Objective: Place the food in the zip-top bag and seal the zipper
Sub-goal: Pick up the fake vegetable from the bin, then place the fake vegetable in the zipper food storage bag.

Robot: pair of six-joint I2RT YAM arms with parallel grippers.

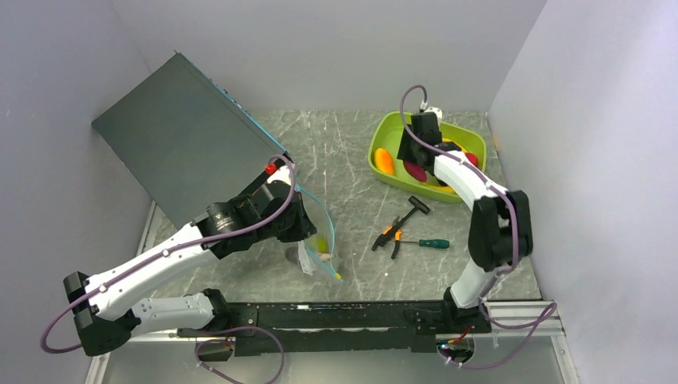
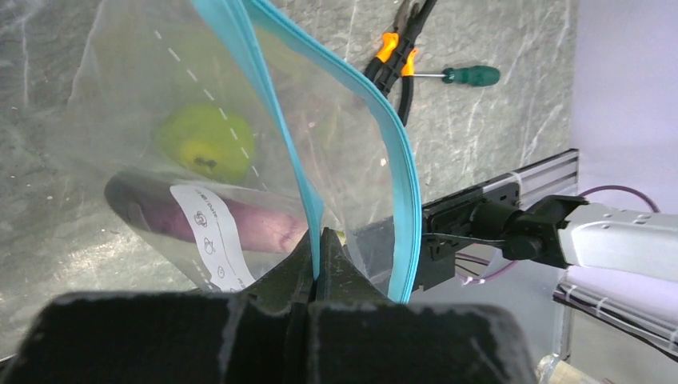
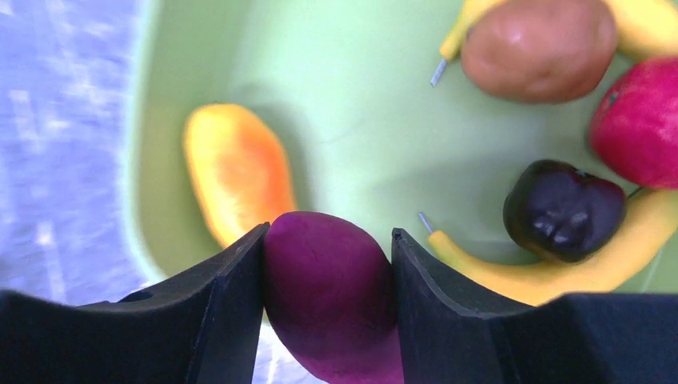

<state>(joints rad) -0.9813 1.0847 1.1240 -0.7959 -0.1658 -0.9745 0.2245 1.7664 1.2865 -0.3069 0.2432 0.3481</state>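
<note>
Our left jaws are pinched shut on the top edge of the zip-top bag (image 2: 136, 88), right on one side of its blue-green zipper (image 2: 400, 160). The bag hangs from that pinch over the worktop (image 1: 344, 160), near the front and left of the middle. Its mouth gapes open, with the two zipper sides curving apart. Through the clear plastic we see a green apple (image 2: 206, 142) and a long purple veggie (image 2: 240, 224) lying at the bottom, next to a white label. Our right jaws are above the lime-green tray (image 3: 360, 96) at the far right of the worktop. They are partly closed, and a round purple fruit (image 3: 328, 288) sits between them, touching both sides. It is lifted off the tray. More food lies in the tray: an orange piece (image 3: 236, 172) just beside the purple fruit, a brown pear (image 3: 537, 48), a red fruit (image 3: 640, 120), a dark plum (image 3: 564, 210) and yellow bananas (image 3: 560, 272). Between the bag and the tray lie black-and-orange pliers (image 1: 389, 234) and a green-handled screwdriver (image 1: 428, 243), close together.
</note>
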